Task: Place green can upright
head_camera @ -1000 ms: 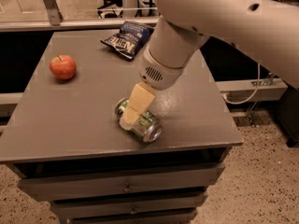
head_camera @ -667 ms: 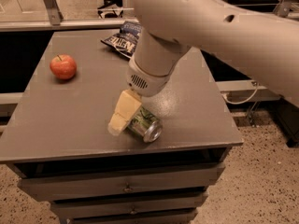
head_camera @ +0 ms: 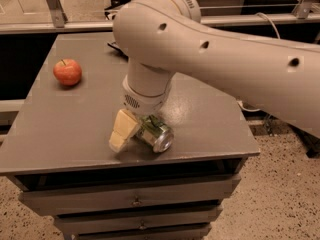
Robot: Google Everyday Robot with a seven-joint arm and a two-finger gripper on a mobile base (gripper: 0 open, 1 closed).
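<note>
The green can [head_camera: 156, 132] lies on its side near the front edge of the grey table [head_camera: 60, 134], its silver end facing front right. My gripper [head_camera: 131, 134] is down at the table surface, right against the can's left side, with its cream-coloured tip touching or almost touching the can. The gripper's far side is hidden behind the can and the wrist. The big white arm [head_camera: 210, 59] reaches in from the right above the can.
A red apple [head_camera: 67, 72] sits at the table's left rear. A dark snack bag [head_camera: 115, 45] at the back is almost wholly hidden by the arm. Drawers [head_camera: 135, 201] are below the table top. Speckled floor lies to the right.
The arm has swung left and lower, and the gripper has moved from above the can to its left side at table height. The can still lies in the same place.
</note>
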